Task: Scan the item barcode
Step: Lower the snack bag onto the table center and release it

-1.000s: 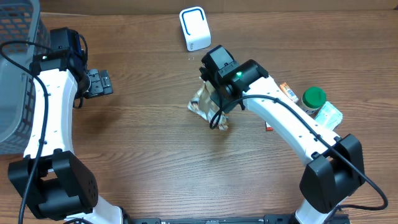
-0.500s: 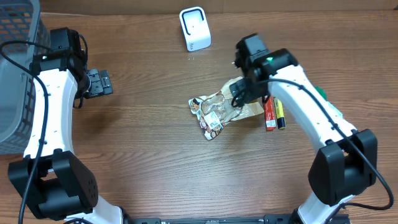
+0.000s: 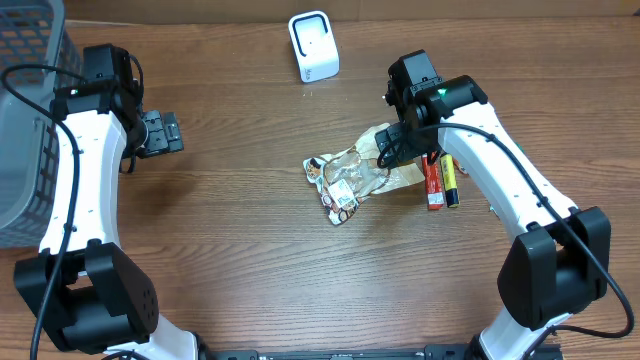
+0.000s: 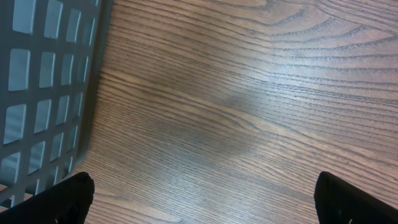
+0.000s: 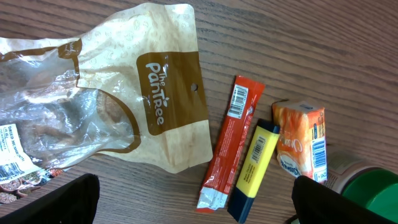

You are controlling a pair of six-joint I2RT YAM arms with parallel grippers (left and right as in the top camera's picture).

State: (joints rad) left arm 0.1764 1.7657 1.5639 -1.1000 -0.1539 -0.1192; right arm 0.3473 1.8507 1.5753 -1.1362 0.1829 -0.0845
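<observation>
Worktop (image 3: 230, 240) of brown wood grain, seen from above and from both wrists. Left jaws are spread wide and empty over bare wood, with a grey basket (image 4: 59, 99) just beside one fingertip. Right jaws are likewise spread, gripping nothing; the snack bag (image 5: 124, 93) lies flat on the wood just ahead of them, apart from both fingertips. Beside the bag, ahead of the gap, lie a red packet (image 5: 227, 140), a yellow stick (image 5: 256, 160) and an orange carton (image 5: 303, 146). White scanner (image 3: 313, 45) stands well apart from both jaws, near the worktop's far edge.

Tan-and-brown pouch (image 5: 168, 93), red wrapper (image 5: 227, 149), yellow bar (image 5: 255, 162), orange carton (image 5: 298, 137), green lid (image 5: 373, 190), grey lattice basket (image 4: 43, 81)
</observation>
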